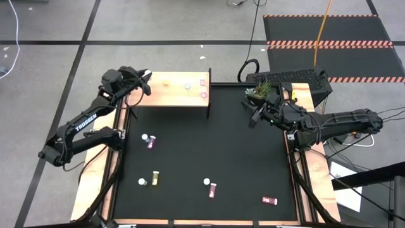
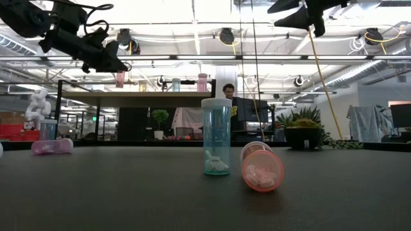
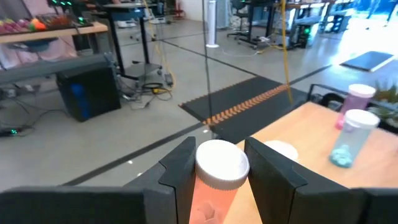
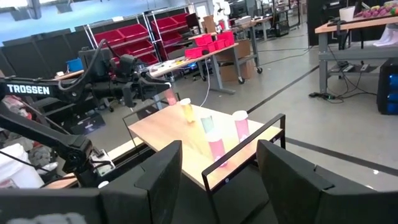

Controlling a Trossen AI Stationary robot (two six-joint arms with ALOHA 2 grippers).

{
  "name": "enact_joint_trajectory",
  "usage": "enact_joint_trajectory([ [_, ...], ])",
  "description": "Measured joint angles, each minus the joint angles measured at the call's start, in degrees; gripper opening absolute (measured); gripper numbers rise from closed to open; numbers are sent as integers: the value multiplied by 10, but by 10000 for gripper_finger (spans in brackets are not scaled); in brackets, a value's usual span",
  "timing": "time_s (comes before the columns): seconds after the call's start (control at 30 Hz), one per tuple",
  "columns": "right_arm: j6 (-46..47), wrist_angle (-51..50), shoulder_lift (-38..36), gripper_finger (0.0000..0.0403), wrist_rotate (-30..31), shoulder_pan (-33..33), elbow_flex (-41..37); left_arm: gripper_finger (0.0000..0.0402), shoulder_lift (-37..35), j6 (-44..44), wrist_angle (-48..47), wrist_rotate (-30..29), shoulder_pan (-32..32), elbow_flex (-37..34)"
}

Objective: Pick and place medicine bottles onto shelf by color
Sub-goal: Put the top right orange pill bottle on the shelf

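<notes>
Over the shelf's (image 1: 180, 101) left end, the left gripper (image 3: 217, 165) holds a red bottle (image 3: 217, 177) clamped between its fingers, white cap up. This looks like the placing step: next the bottle needs lowering onto bare wood near that end, clear of the yellow (image 1: 166, 81), teal (image 1: 187, 86) and pink (image 1: 203, 83) bottles already standing there. The right gripper (image 4: 217, 168) hangs wide and empty near the mat's (image 1: 209, 158) far right corner. More bottles lie on the mat.
</notes>
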Motion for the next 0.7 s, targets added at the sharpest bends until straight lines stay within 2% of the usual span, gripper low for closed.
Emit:
enact_joint_trajectory([
  [0.23, -3, 0, 0, 203, 0, 0, 0, 131, 0, -9, 1, 4, -7, 0],
  [0.43, -15, 0, 0, 203, 0, 0, 0, 131, 1, 53, 1, 59, -4, 0],
  [0.7, -16, -1, 0, 203, -13, -2, 0, 131, 39, 47, 7, 61, -2, 1],
])
